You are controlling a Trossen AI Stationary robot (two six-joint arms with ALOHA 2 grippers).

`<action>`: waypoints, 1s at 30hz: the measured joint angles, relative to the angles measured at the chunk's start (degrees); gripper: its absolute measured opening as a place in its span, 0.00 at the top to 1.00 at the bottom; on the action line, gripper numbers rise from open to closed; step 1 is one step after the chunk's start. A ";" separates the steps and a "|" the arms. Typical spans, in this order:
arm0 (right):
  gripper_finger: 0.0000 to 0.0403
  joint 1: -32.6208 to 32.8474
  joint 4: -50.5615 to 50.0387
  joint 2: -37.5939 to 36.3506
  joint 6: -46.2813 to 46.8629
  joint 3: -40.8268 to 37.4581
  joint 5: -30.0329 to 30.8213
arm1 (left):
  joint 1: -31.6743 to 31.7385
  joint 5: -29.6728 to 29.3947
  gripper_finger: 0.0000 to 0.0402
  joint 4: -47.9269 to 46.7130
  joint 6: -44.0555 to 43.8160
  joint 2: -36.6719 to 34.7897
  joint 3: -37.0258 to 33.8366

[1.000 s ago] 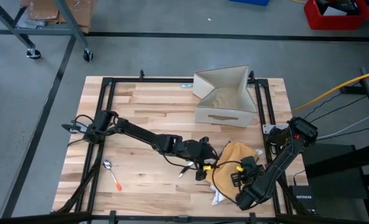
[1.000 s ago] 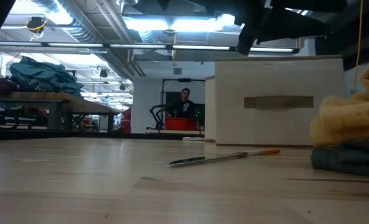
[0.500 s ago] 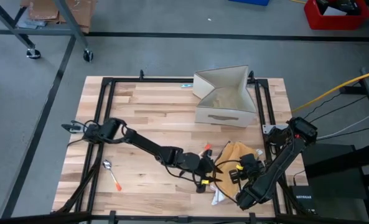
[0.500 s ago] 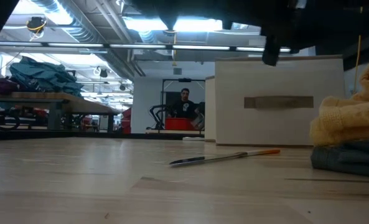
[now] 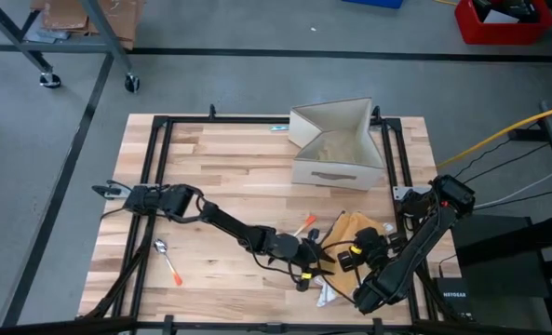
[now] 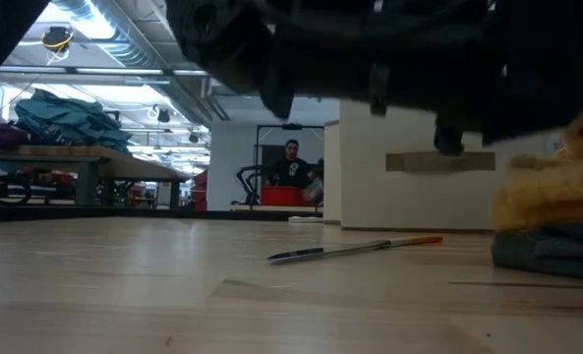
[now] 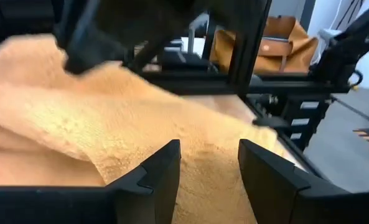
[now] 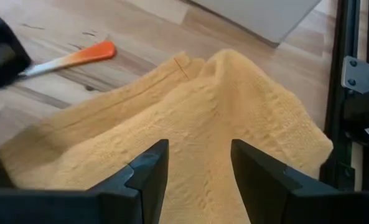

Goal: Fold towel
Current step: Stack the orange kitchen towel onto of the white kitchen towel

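The yellow towel lies bunched near the table's near right corner, its near part resting on a grey cloth. My left gripper is part open at the towel's left edge. In the left wrist view the towel fills the space ahead of its fingers. My right gripper is part open over the towel's middle. The right wrist view shows the towel's ridged folds below its fingers. My left gripper is part open with the towel's edge right at its fingers; whether they touch it I cannot tell. My right gripper is part open over the towel's surface, fingers slanting down from the near side; whether they touch it I cannot tell.
An orange-handled utensil lies on the wood just left of the towel. A white open box stands toward the far edge. A spoon lies at the near left. The black frame rail runs close by on the right.
My left gripper has moved toward the near edge and down, ending at the towel's left edge, and its arm now darkens the top of the low view. The towel and the utensil have stayed where they were.
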 joint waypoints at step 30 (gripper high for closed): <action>0.56 -0.01 0.01 -0.09 -25.27 7.34 3.65 | 2.15 1.36 0.62 -29.46 -16.47 0.37 0.31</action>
